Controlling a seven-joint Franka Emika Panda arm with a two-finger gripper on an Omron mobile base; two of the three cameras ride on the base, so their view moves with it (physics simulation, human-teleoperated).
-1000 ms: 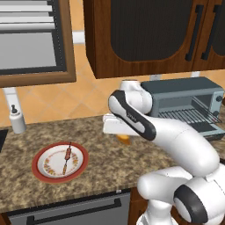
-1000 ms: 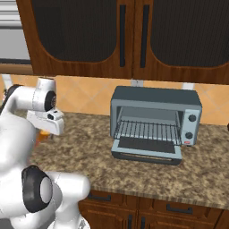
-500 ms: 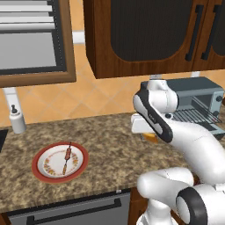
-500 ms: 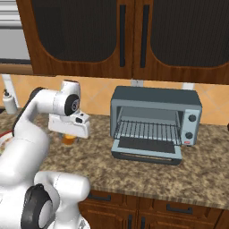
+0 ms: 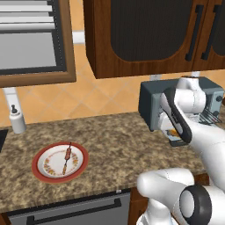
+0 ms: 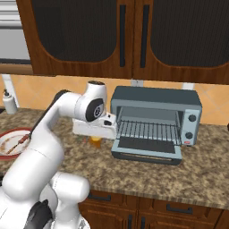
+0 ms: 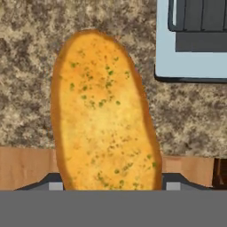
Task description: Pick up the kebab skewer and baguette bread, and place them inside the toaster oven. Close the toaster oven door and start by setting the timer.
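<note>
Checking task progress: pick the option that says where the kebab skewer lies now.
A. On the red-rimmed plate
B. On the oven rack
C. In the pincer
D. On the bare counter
A: the kebab skewer lies on the red-rimmed plate, far from the toaster oven.

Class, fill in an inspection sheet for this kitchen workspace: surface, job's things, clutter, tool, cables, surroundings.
Surface: speckled granite counter.
Job's things: bread held in the tool, just left of the toaster oven; oven door folded down open, rack bare; skewer lying on a red-rimmed plate.
Clutter: small white bottle by the wall.
Tool: shut on the bread.
Cables: nothing seen.
Surroundings: dark wood cabinets above, tan tiled wall.
</note>
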